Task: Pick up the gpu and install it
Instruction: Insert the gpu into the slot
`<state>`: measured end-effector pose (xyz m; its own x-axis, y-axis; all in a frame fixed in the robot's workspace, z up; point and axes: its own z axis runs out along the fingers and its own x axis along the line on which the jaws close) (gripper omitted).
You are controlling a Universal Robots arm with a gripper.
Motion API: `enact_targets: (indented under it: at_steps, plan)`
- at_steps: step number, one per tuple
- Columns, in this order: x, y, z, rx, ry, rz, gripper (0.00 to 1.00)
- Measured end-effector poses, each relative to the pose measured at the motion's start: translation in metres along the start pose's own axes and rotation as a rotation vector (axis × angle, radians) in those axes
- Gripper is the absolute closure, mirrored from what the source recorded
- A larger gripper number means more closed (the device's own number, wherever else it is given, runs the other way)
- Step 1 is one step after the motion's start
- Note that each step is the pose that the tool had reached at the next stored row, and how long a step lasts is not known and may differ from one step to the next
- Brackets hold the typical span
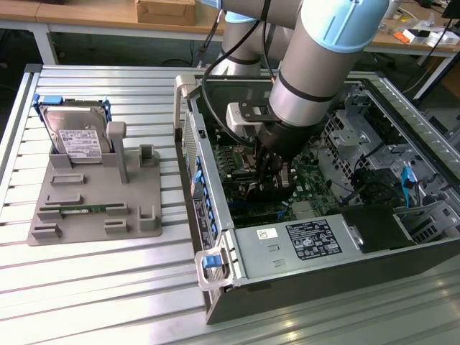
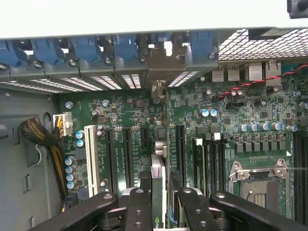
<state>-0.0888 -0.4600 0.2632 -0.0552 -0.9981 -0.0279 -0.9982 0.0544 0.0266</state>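
Note:
The gpu is seen edge-on as a thin dark card standing upright over the green motherboard. Its silver end bracket sits against the case's rear slot openings. My gripper is shut on the card's upper edge, with a black finger pressed to each side. In the exterior view my gripper reaches down inside the open computer case, low over the board, with the dark card under it. Whether the card is fully seated in its slot cannot be told.
A white expansion slot and black slots flank the card, with the CPU socket and braided cables to either side. Outside the case, a grey holder carries the silver hard drive and a green memory stick. The power supply lines the case's near side.

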Motion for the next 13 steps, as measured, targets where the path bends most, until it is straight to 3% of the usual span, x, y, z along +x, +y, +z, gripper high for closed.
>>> enact_targets:
  at_steps: [13]
  plan:
    - [0.0000,0.0001,-0.0027,0.0005,0.0014,0.000,0.74]
